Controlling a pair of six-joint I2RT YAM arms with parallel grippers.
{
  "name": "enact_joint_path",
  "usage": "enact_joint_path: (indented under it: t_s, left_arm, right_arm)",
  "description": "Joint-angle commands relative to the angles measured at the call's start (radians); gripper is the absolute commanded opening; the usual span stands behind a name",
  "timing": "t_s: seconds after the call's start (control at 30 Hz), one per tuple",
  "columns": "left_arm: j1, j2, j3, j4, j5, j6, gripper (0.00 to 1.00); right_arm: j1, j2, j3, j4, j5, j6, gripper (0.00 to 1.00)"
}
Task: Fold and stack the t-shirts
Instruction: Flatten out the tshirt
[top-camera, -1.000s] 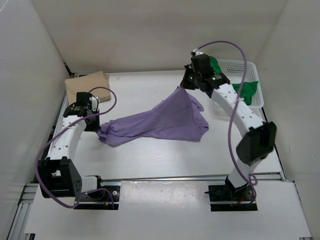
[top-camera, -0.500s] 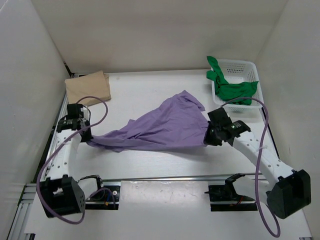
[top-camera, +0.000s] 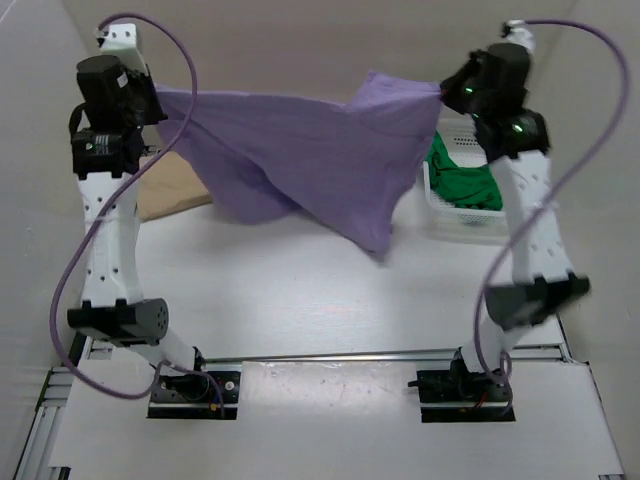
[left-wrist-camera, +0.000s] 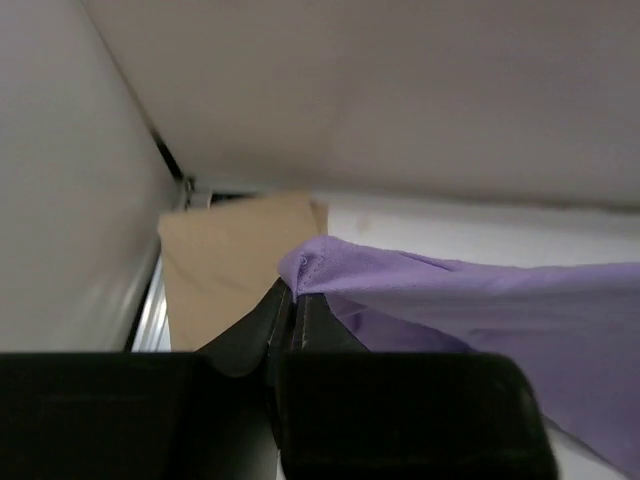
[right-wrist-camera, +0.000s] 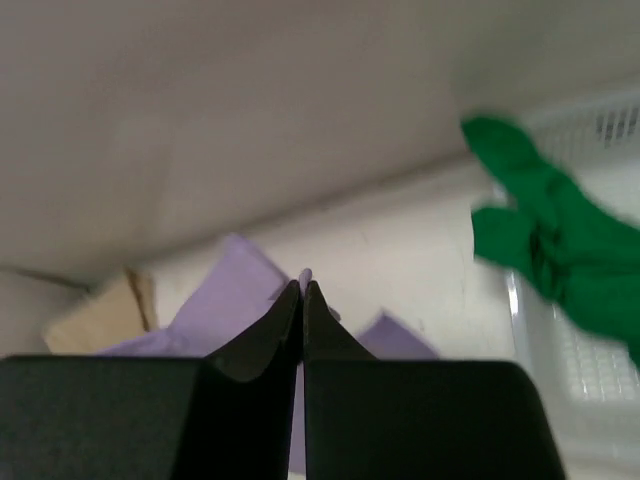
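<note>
Top: stretches purple t-shirt (top-camera: 300, 150) aloft over white table (top-camera: 300, 290), left gripper (top-camera: 150, 97) and right gripper (top-camera: 445, 88) each pinched on it, white walls (top-camera: 300, 40) around. Left wrist: clamps purple hem; tan t-shirt (left-wrist-camera: 220, 260) flat in far corner. Right wrist: nips purple cloth; green t-shirt (right-wrist-camera: 550, 250) over basket (right-wrist-camera: 590, 390) rim.

White mesh basket (top-camera: 452, 222) sits far right on the white table (top-camera: 300, 290), by the wall; metal rail (top-camera: 330, 355) along the near edge.
</note>
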Motion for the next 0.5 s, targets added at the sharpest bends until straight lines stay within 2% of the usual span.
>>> enact_joint_path:
  t_s: [0.0,0.07,0.17,0.2,0.3,0.33,0.43,0.47]
  left_arm:
    - [0.003,-0.076,0.021,0.055,-0.001,0.000,0.10]
    - [0.003,-0.124,-0.038,0.055,0.009,0.000,0.10]
    - [0.003,-0.211,-0.225,0.065,0.054,0.000,0.10]
    - [0.003,-0.236,-0.331,0.074,0.065,0.000,0.10]
    - [0.003,-0.327,-0.481,0.084,0.065,0.000,0.10]
    - [0.003,-0.351,-0.578,0.084,0.065,0.000,0.10]
    - [0.003,-0.460,-0.766,0.084,0.030,0.000,0.10]
    - [0.003,-0.490,-0.814,0.084,0.013,0.000,0.10]
  right_arm:
    - [-0.040,-0.325,-0.244,0.270,0.028,0.033,0.00]
    - [-0.049,-0.364,-0.299,0.266,0.016,0.052,0.00]
    - [-0.038,-0.436,-0.361,0.186,-0.006,0.052,0.00]
    - [-0.021,-0.462,-0.446,0.177,-0.006,0.052,0.00]
    - [0.019,-0.600,-0.627,0.176,0.016,0.052,0.00]
    - [0.032,-0.641,-0.761,0.176,0.016,0.052,0.00]
    - [0.055,-0.836,-0.984,0.143,0.028,0.120,0.00]
    - [0.066,-0.943,-1.140,0.118,0.028,0.166,0.00]
